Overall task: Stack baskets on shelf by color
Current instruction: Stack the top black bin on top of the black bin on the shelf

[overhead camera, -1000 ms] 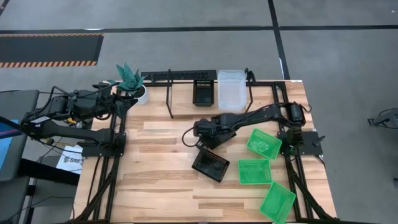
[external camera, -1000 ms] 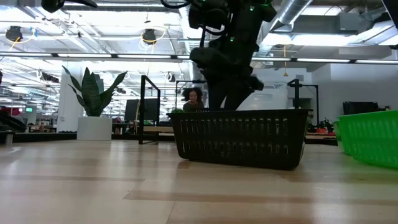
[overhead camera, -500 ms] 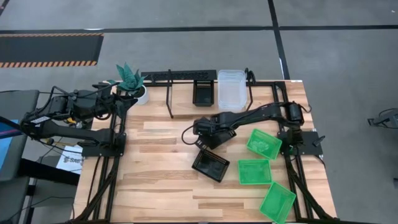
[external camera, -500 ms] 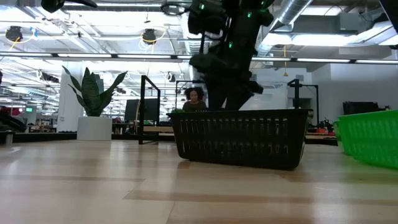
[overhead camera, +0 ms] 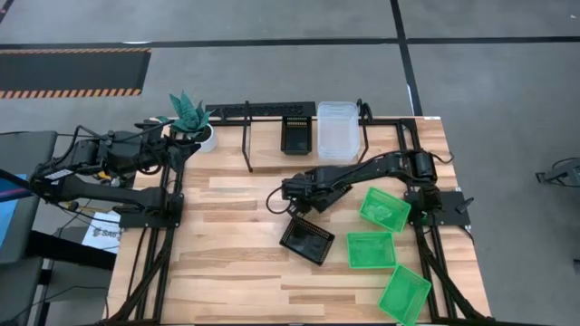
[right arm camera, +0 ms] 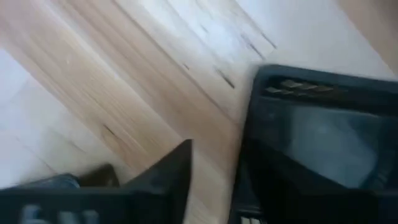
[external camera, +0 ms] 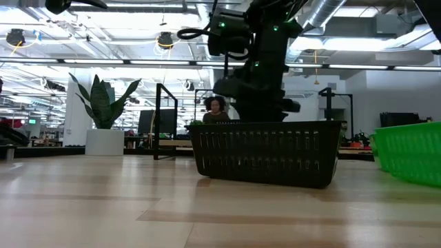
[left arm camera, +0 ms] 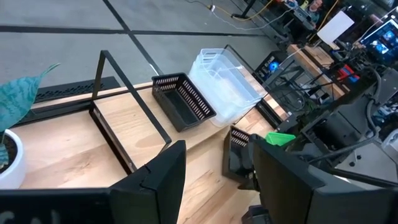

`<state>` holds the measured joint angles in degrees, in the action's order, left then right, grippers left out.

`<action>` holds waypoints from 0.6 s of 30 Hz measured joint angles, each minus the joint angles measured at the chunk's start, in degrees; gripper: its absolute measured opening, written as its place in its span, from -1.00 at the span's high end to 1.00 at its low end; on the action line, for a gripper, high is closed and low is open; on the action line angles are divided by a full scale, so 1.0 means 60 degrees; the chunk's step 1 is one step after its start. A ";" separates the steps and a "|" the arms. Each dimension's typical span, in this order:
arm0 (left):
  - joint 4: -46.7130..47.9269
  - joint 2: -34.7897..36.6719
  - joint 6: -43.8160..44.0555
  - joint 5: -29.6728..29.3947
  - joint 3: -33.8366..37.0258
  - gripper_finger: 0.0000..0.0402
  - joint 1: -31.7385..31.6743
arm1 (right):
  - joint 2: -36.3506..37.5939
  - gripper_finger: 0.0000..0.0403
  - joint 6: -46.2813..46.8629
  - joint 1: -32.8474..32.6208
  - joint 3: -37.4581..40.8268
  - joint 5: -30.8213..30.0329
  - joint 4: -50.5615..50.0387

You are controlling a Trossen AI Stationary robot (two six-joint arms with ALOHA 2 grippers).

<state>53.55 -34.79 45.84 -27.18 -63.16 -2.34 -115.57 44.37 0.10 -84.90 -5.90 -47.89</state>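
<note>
The right gripper (overhead camera: pixel 299 215) hangs spread over the rim of a black mesh basket (overhead camera: pixel 307 241) on the plank table (overhead camera: pixel 227 263). The left gripper (left arm camera: pixel 214 180) waits spread by the shelf (overhead camera: pixel 263 145), which holds another black basket (overhead camera: pixel 296 136) and clear ones (overhead camera: pixel 337 130).

The right gripper (overhead camera: pixel 296 213), a dark two-finger claw, dropped lower over the rear rim of the black mesh-sided rectangular plastic basket (overhead camera: pixel 306 241) on the wooden plank tabletop. Its fingers (right arm camera: pixel 161 174) narrowed from their earlier spread, with one finger on each side of that rim. The basket itself did not shift.
</note>
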 joint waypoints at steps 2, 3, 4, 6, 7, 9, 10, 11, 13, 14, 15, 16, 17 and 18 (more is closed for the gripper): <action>0.0020 0.0000 0.0000 0.0000 0.0000 0.14 0.0000 | 0.0035 0.38 0.0103 0.0001 0.0000 0.0017 -0.0151; 0.0025 0.0000 -0.0009 0.0000 0.0000 0.14 0.0001 | 0.0057 0.53 0.0105 0.0000 0.0000 0.0026 -0.0202; 0.0023 0.0000 -0.0025 0.0000 0.0000 0.14 0.0000 | 0.0058 0.69 0.0083 0.0000 -0.0004 0.0076 -0.0224; 0.0027 0.0000 -0.0033 0.0000 0.0000 0.14 0.0001 | 0.0070 0.90 -0.0166 -0.0004 -0.0022 0.0288 -0.0226; 0.0027 0.0000 -0.0036 0.0000 0.0000 0.14 -0.0002 | 0.0073 0.91 -0.0186 -0.0004 -0.0069 0.0413 -0.0293; 0.0027 0.0000 -0.0043 0.0000 0.0000 0.14 -0.0001 | 0.0066 0.90 -0.0224 0.0000 -0.0307 0.0745 -0.0619; 0.0027 0.0000 -0.0048 0.0000 0.0000 0.14 -0.0001 | 0.0097 0.91 -0.0328 0.0000 -0.0478 0.0940 -0.0759; 0.0027 0.0000 -0.0055 0.0000 0.0000 0.14 -0.0001 | 0.0170 0.93 -0.0469 -0.0009 -0.0681 0.1166 -0.0832; 0.0027 0.0000 -0.0059 0.0000 0.0000 0.14 0.0001 | 0.0432 0.96 -0.0824 -0.0062 -0.1190 0.1489 -0.0907; 0.0030 0.0000 -0.0062 -0.0002 0.0000 0.14 0.0000 | 0.0597 0.96 -0.0931 -0.0075 -0.1469 0.1540 -0.0968; 0.0030 0.0000 -0.0062 -0.0014 0.0000 0.14 -0.0002 | 0.0762 0.96 -0.1030 -0.0084 -0.1766 0.1578 -0.1009; 0.0030 0.0000 -0.0065 -0.0042 0.0000 0.14 -0.0002 | 0.0919 0.96 -0.1169 -0.0084 -0.2060 0.1669 -0.1017; 0.0030 0.0000 -0.0069 -0.0071 0.0000 0.14 -0.0001 | 0.1083 0.96 -0.1336 -0.0080 -0.2346 0.1721 -0.1036; 0.0033 0.0000 -0.0098 -0.0090 0.0000 0.14 0.0001 | 0.1255 0.97 -0.1515 -0.0040 -0.2646 0.1757 -0.1040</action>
<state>53.75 -34.79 45.26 -27.72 -63.16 -2.33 -108.04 35.28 -0.14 -100.78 4.64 -54.13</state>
